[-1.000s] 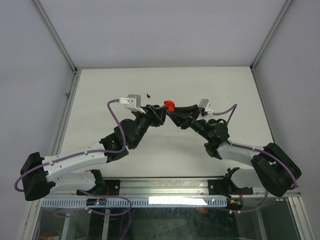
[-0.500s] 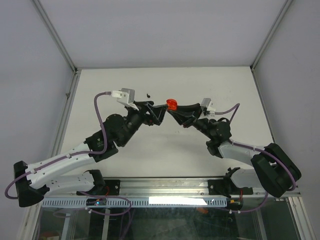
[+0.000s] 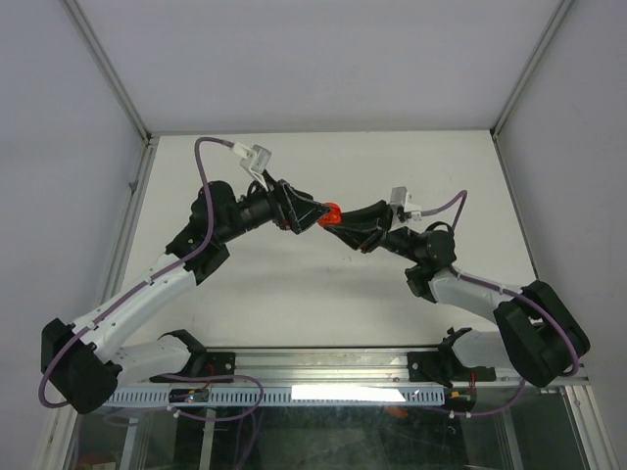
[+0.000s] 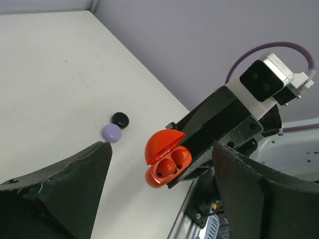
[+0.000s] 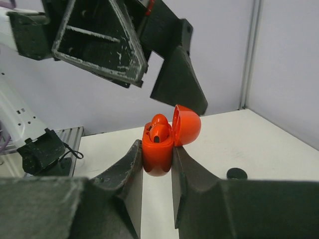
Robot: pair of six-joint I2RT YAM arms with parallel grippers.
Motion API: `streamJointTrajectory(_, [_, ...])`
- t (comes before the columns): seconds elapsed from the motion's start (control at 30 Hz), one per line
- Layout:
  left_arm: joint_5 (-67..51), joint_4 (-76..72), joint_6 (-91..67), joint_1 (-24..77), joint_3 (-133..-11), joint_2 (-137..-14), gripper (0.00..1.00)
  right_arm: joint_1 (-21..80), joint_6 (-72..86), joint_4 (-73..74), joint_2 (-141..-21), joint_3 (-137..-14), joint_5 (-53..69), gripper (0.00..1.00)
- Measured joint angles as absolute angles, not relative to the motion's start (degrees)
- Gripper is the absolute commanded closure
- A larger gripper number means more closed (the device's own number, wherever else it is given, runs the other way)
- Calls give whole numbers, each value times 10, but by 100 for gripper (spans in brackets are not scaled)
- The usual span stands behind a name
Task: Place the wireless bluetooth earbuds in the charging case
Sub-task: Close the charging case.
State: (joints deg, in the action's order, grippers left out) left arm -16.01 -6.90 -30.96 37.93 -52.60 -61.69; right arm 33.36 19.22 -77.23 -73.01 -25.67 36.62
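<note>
Showing only a red sliver overhead. Pinching the lid-up charging case [image 3: 332,211], red earbuds [image 5: 158,130] seated inside, in right fingers [image 5: 130,172]; gaping left fingers [image 4: 79,184] empty at its nine o'clock. Resting on bench [image 4: 50,74]: purple round piece beside black round piece.

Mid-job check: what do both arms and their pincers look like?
Left arm and right arm: white links, black joints. Left pincer and right pincer: black wedge fingers, edges scuffed pale. Purple cable to a white camera block at each wrist.
</note>
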Motion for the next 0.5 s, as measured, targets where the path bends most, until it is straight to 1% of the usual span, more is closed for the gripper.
streamJointTrajectory(0.13, [-251, -102, -345, 356, -524, -647, 16, 333, 207, -768, -730, -267, 389, 100])
streamJointTrajectory(0.23, [-310, -145, -378, 344, -515, -668, 19, 333, 216, -761, -730, -272, 401, 100])
streamJointTrajectory(0.37, [-376, -201, -418, 340, -505, -697, 24, 330, 229, -749, -730, -274, 412, 100])
streamJointTrajectory(0.5, [-422, -244, -446, 340, -499, -714, 24, 326, 239, -734, -730, -277, 416, 100])
